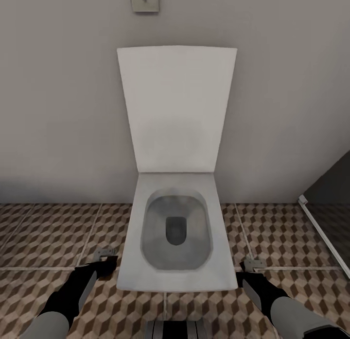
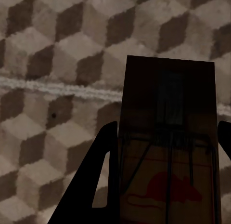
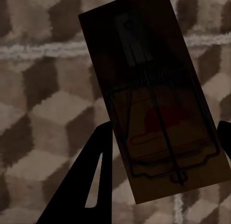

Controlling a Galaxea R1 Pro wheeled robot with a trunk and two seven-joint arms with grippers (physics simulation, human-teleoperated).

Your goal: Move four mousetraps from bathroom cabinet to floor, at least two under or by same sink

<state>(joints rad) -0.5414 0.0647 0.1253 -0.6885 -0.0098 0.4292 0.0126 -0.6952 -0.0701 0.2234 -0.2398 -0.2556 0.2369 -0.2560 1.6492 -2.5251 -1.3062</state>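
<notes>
Cube-patterned bathroom floor [image 1: 53,234] in brown, beige and white runs under everything here, crossed by pale grout lines, and it is the backdrop behind each mousetrap. One mousetrap [image 2: 168,151] sits between the fingers of the left gripper [image 2: 166,185], a dark-brown board with a wire bar, a spring and a red mouse printed on its face; the fingers stand close at its long edges, so the gripper looks clamped on it, held above the tiles. A second mousetrap [image 3: 154,98] is pinched the same way in the right gripper [image 3: 163,180], tilted somewhat across the fingers, its wire frame and red print facing the camera. In the head view both grippers hang low over the floor, the left one [image 1: 104,257] and the right one [image 1: 253,267] on either side of a white toilet [image 1: 172,232] with its lid raised against a grey wall [image 1: 58,110]. A small pale plate [image 1: 145,0] is fixed to the wall above, and a dark panel with a white edge [image 1: 323,232] stands at the far right. I judge the traps light, stiff and flat, easy to twist out of a pinch; the bare board edges are the place to hold, clear of the thin wire parts, which could bend or snag.
</notes>
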